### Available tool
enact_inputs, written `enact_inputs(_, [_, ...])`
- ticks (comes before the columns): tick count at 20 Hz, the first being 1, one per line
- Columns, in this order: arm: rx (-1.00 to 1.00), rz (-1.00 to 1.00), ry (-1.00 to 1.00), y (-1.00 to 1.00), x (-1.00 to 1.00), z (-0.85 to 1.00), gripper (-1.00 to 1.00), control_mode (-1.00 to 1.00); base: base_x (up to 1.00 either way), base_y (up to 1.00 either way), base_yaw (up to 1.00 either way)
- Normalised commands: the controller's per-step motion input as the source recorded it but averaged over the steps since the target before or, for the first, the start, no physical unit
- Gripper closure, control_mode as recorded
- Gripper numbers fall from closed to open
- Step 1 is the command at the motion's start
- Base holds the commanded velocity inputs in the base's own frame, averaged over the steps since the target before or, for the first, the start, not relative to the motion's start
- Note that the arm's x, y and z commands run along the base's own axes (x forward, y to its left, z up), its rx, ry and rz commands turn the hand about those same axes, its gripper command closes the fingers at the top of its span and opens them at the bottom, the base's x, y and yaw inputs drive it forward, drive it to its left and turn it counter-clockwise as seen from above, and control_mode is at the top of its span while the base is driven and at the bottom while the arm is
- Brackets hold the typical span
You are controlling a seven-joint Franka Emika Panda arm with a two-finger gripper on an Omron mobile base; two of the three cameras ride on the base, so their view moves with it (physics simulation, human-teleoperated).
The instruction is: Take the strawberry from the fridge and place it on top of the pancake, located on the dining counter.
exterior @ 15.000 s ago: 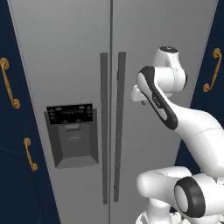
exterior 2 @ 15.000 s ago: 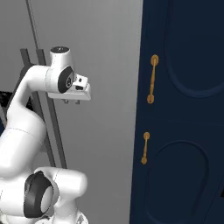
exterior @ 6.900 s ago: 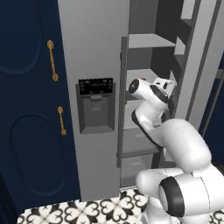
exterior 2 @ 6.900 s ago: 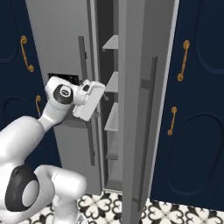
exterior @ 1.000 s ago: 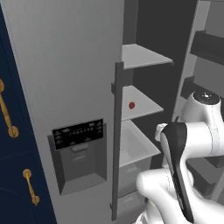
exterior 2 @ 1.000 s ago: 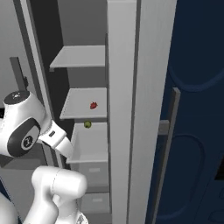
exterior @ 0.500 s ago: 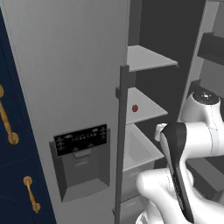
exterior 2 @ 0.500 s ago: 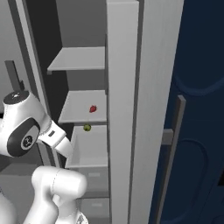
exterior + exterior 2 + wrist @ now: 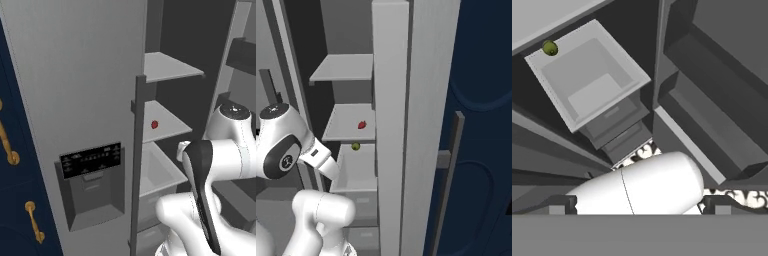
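STATE: two-finger gripper fingers spread wide, holding nothing | TARGET: tiny red strawberry on middle grey shelf of silver-grey fridge, at 12 o'clock from the open white drawer | RISK: small fruit may roll or slip from pinch; arm may strike shelf edge.

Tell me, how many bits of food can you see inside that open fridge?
2. A red strawberry lies on the middle shelf. A small yellow-green fruit sits just below it, at the back edge of the open drawer. The door and centre post may hide more.
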Motion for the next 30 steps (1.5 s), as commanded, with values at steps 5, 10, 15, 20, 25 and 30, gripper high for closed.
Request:
enact_inputs(5, [0.00,0.00,0.00,0.00,0.00,0.00,-1.00,1.00,0.27,-0.40,0.04])
enact_inputs(10, [0.00,0.00,0.00,0.00,0.00,0.00,-1.00,1.00,0.16,-0.33,0.01])
enact_inputs(15, [0.00,0.00,0.00,0.00,0.00,0.00,-1.00,1.00,0.11,-0.20,0.01])
enact_inputs(20, [0.01,0.08,-0.09,-0.01,0.32,-0.09,-1.00,-1.00,0.04,-0.03,0.00])
enact_inputs(25, [0.01,0.13,-0.13,-0.01,0.87,-0.08,-1.00,-1.00,0.00,0.00,0.00])
enact_inputs(30, [0.00,0.03,-0.21,0.00,1.00,-0.10,-1.00,-1.00,0.00,0.00,0.00])
